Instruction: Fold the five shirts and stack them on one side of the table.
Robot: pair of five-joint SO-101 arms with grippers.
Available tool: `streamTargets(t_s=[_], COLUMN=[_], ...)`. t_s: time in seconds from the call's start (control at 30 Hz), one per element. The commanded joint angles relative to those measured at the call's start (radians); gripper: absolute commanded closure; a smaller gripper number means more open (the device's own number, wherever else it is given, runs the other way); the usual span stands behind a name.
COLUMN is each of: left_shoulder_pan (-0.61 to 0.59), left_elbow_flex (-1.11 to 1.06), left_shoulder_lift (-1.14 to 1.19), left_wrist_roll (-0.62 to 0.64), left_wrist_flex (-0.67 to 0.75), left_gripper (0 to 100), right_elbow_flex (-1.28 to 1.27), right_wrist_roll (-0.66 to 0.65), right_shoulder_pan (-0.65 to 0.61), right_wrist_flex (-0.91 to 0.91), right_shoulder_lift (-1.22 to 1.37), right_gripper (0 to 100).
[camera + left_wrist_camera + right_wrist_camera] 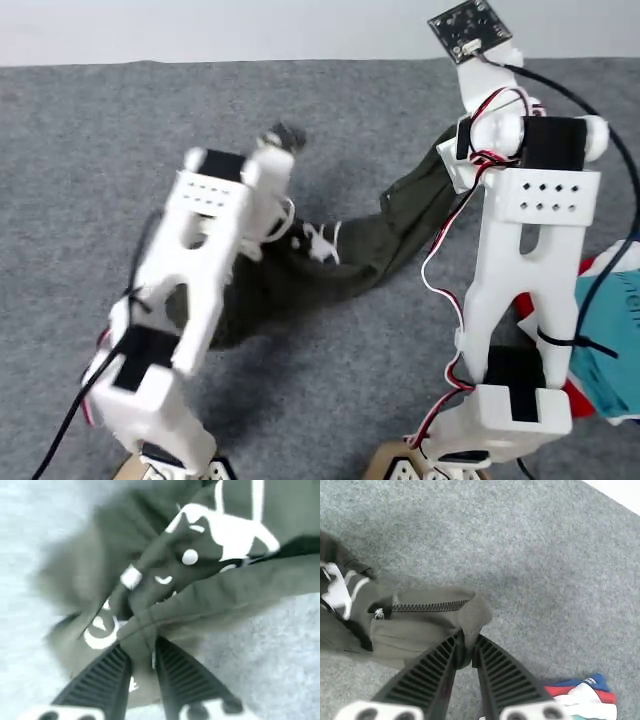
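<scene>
Grey table (80, 150): a felt-like cloth covers it, and both arms and all the clothing are on or over it.
Left arm (190, 260): white, leaning in from the near edge over the left end of the shirt.
Left gripper (145, 647): jaws pressed together on a bunched fold of the shirt, close to the print; the black ribbed fingers (107, 672) meet at the cloth.
Shirt (390, 235): dark olive, pulled into a long crumpled band across the middle of the table from one gripper to the other. The left part lies rumpled under the left arm, and the right part rises towards the far right.
Print (318, 243): white figure on the shirt, about midway along the band, creased and partly folded in.
Zip (427, 607): short, dark, along the shirt's edge just beside the right gripper.
Right gripper (466, 640): jaws clamped on a corner of the shirt by the zip, holding it up off the table.
Right arm (530, 250): white, standing right of centre, with red, black and white wires along it.
Pile (610, 300): red, white, blue and teal clothes at the table's right edge, partly behind the right arm and apart from the shirt.
</scene>
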State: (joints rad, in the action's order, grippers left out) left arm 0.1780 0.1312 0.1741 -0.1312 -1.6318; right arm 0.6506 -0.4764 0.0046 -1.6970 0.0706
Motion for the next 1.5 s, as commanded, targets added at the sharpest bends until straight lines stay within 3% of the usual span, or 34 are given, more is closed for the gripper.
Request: streamTargets(t_s=[0.0, 0.3, 0.67, 0.8, 1.0, 1.27, 1.47], left_shoulder_pan=[-0.055, -0.210, -0.232, -0.232, -0.233, -0.226, -0.216], left_elbow_flex=[0.150, 0.173, 0.062, -0.081, -0.309, -0.384, -0.489], left_shoulder_lift=[-0.193, -0.519, -0.747, -0.753, -0.741, -0.681, -0.525], left_wrist_roll=[0.008, 0.008, 0.006, -0.002, -0.110, -0.123, -0.123], left_wrist_flex=[-0.110, -0.121, -0.120, -0.121, -0.120, -0.071, 0.078], left_gripper=[100, 100, 100, 98, 83, 82, 82], right_elbow_flex=[0.006, 0.012, 0.009, 0.006, 0.005, -0.037, -0.120], right_wrist_roll=[0.008, 0.009, 0.009, 0.009, 0.009, 0.009, 0.009], right_shoulder_pan=[0.039, 0.093, 0.094, 0.093, 0.068, 0.061, 0.031], right_wrist_flex=[-0.008, 0.004, 0.016, 0.015, 0.013, 0.013, 0.013], right_shoulder_lift=[-0.031, -0.111, -0.225, -0.219, -0.219, -0.219, -0.228], right_gripper=[98.8, 98.8, 98.8, 98.8, 98.8, 98.8, 98.8])
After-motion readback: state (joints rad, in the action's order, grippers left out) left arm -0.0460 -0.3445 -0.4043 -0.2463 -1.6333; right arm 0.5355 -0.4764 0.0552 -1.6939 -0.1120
